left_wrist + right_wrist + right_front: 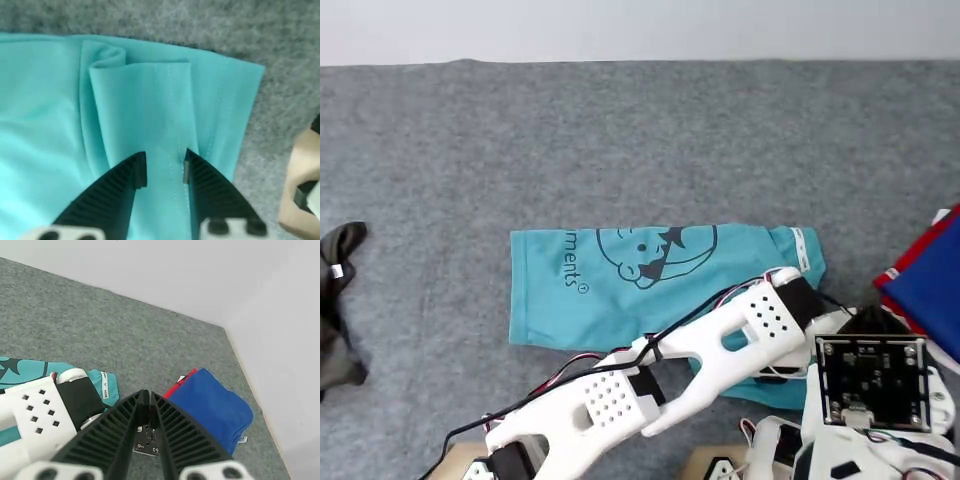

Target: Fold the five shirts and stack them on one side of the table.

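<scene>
A grey felt-covered worktop (650, 140) spreads across the high view up to a pale wall along the top. The upper half of its surface is bare, as is the strip between the shirt and the left edge.

A teal cotton shirt with a dark printed graphic (610, 290) lies flat at the centre, long side running left to right, its collar label towards the right end.

The white left arm (700, 350) stretches diagonally from the lower left of the frame up to the right. It crosses the shirt's lower edge, and its wrist is over the shirt's right end. The right arm (870, 385) sits folded back at the lower right corner, just beside the left arm's wrist.

A folded blue shirt with a red edge (930, 285) lies at the right edge, near the teal shirt but apart from it. A crumpled dark garment (335, 300) lies at the left edge, well apart.

In the left wrist view, the left end effector (162, 170) has its jaws slightly parted over a folded flap of the teal shirt, near its hem. In the right wrist view, the right end effector (149, 402) has its jaws closed together on nothing, raised above the worktop.
</scene>
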